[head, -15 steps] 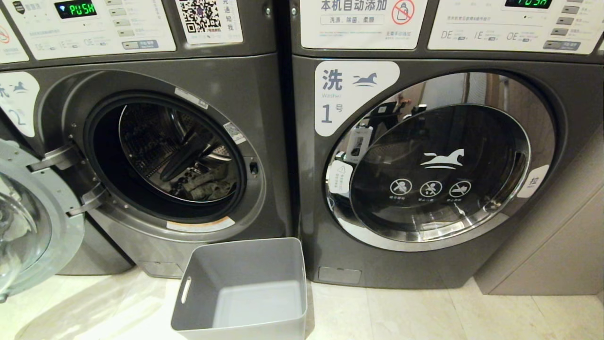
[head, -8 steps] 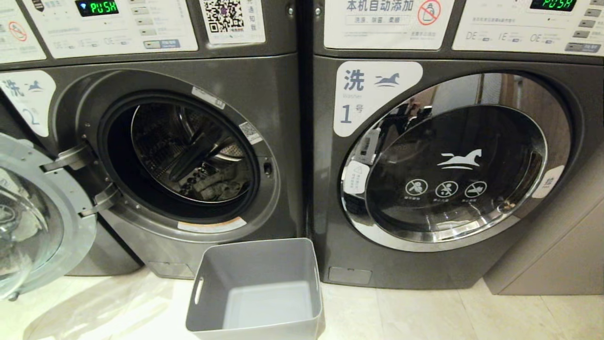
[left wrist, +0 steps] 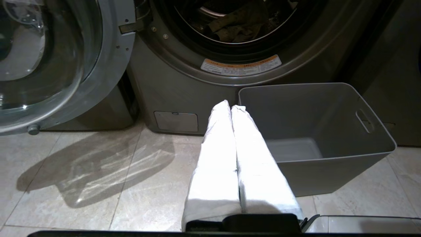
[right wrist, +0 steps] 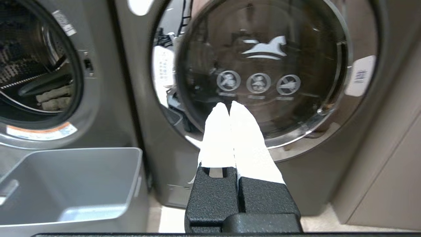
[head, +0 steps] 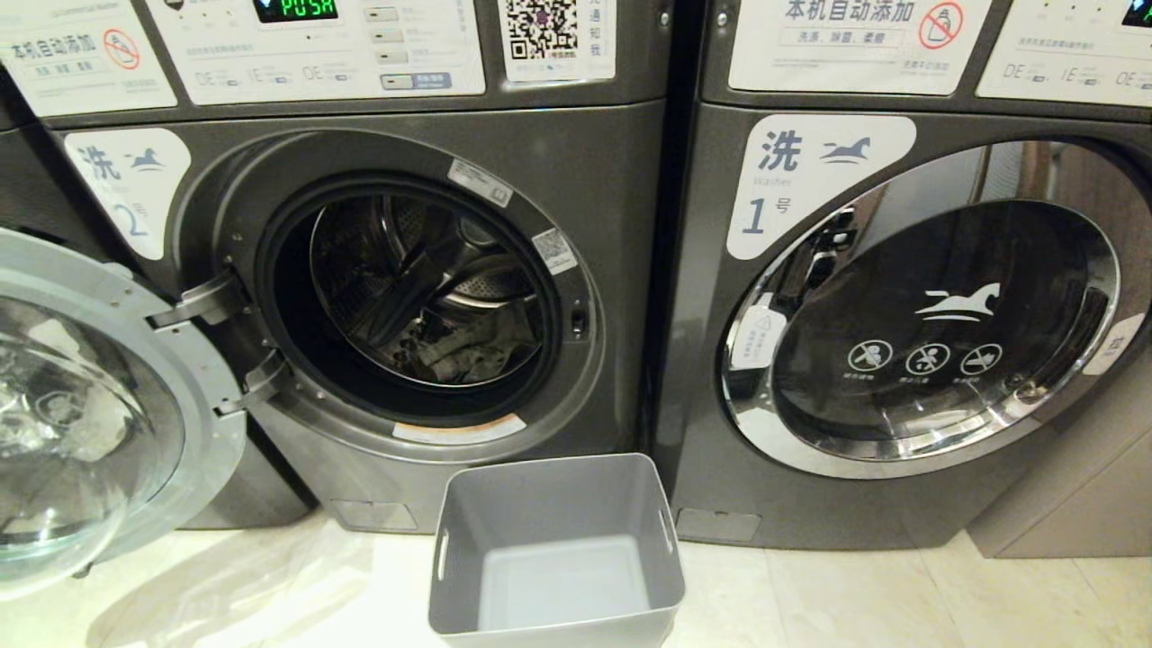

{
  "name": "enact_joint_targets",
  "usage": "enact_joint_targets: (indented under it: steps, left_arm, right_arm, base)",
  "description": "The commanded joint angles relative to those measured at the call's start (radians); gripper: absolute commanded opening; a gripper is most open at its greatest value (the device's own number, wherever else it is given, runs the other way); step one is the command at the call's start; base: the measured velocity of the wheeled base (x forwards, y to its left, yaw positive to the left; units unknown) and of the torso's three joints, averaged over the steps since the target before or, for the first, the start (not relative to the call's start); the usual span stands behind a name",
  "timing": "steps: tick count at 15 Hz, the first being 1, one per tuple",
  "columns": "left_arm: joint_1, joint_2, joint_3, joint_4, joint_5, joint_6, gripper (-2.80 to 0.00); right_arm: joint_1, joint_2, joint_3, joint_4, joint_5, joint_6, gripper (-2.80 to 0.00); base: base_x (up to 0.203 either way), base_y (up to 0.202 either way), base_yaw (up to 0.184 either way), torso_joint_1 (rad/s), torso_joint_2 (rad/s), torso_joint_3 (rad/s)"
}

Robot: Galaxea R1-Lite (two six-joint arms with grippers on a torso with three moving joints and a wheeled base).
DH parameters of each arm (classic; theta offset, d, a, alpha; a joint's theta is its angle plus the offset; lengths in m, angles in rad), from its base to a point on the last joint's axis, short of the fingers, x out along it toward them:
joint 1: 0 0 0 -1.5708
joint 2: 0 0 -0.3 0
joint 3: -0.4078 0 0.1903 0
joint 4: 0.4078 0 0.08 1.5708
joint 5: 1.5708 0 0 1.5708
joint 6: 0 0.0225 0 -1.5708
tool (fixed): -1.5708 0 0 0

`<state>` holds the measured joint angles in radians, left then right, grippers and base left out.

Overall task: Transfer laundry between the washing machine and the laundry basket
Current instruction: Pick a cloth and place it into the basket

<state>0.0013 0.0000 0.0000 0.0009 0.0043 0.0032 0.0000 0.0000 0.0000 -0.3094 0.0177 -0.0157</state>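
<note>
Standing open in the head view, the washing machine (head: 414, 297) marked 2 is brushed dark grey metal with a perforated steel drum; its round glass door (head: 90, 405), ringed in pale metal, hangs swung out to the left on two hinges. The laundry (head: 468, 351), a crumpled grey-green denim-like piece, lies low in the drum. The laundry basket (head: 558, 549), smooth light grey plastic with tapered walls and slot handles, stands on the pale tiled floor (head: 855, 594) before the gap between this machine and the alike machine marked 1 (head: 909, 306), whose chrome-rimmed door is closed. Against the earlier frames the whole scene sits further right, so the camera has moved, not the things.

Left wrist view: the left tool (left wrist: 230, 106), two long white textured fingers, is clenched empty, its tips together just beside the basket's near wall (left wrist: 329, 174); the garment shows in the drum above an orange-edged label (left wrist: 241, 65).

Right wrist view: the right tool (right wrist: 229, 106), white fingers on black grained mounts, is likewise clenched on nothing, pointing at the closed glass door with its white horse logo (right wrist: 264, 49).
</note>
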Motion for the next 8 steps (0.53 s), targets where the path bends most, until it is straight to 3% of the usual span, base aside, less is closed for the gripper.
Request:
enact_joint_targets:
  steps: [1,8]
  left_arm:
    - [0.000,-0.002,0.000,0.001,0.000,0.000,-2.80]
    - [0.000,-0.002,0.000,0.000,0.000,0.001,-2.80]
  right_arm:
    - [0.000,0.002,0.040,-0.002,0.001,-0.001,-2.80]
    - [0.000,0.002,0.040,-0.002,-0.001,0.000,-2.80]
  base:
    - [0.000,0.198,-0.002,0.002,-0.01,0.002]
    - [0.000,0.196,-0.002,0.003,0.00,0.002]
